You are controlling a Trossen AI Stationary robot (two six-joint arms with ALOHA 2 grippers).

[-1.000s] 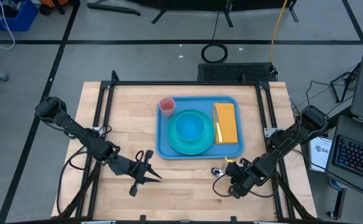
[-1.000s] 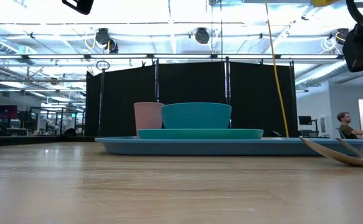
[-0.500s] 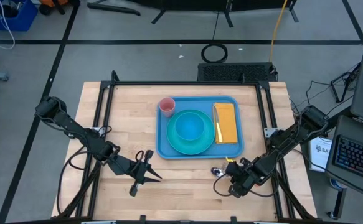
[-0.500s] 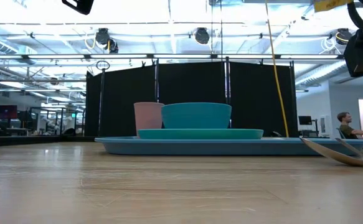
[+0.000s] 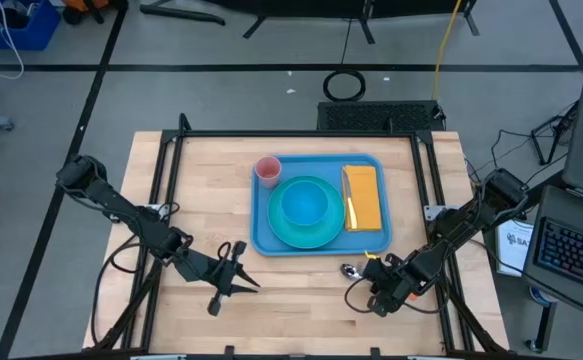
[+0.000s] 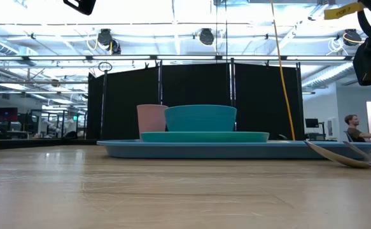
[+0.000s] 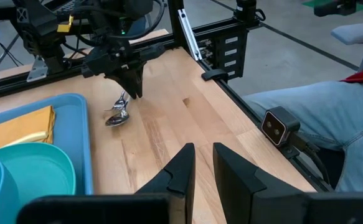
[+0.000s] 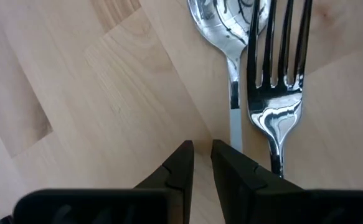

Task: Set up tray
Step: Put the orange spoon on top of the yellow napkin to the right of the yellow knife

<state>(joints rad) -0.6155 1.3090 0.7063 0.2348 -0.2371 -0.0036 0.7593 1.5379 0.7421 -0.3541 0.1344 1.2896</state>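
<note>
— Tray [image 5: 263,243] first: where is it and what is it like?
— Toward the far middle of the pale wood-plank table [image 5: 201,190]. Smooth blue plastic, a rounded rectangle with a raised rim. It carries a round turquoise plate [image 5: 306,236] with a deeper bowl [image 5: 303,205], a pink cup [image 5: 268,169] and a yellow napkin [image 5: 364,200].
— And the claws?
— The left claw [image 7: 203,152] hangs over the table's near left, well apart from the tray. Its dark fingers are almost together, only a thin slit, with nothing in it. The right claw [image 8: 202,149] is the same, empty, just above a shiny metal spoon [image 8: 231,25] and fork [image 8: 284,62] lying side by side near the tray's near right corner.
— Anything hard to see?
— From above the cutlery is a small glint. At table height the napkin is hidden behind the tray's rim, and the spoon and fork show only at the frame edge. Whether the right claw touches the spoon's handle, I cannot tell
</note>
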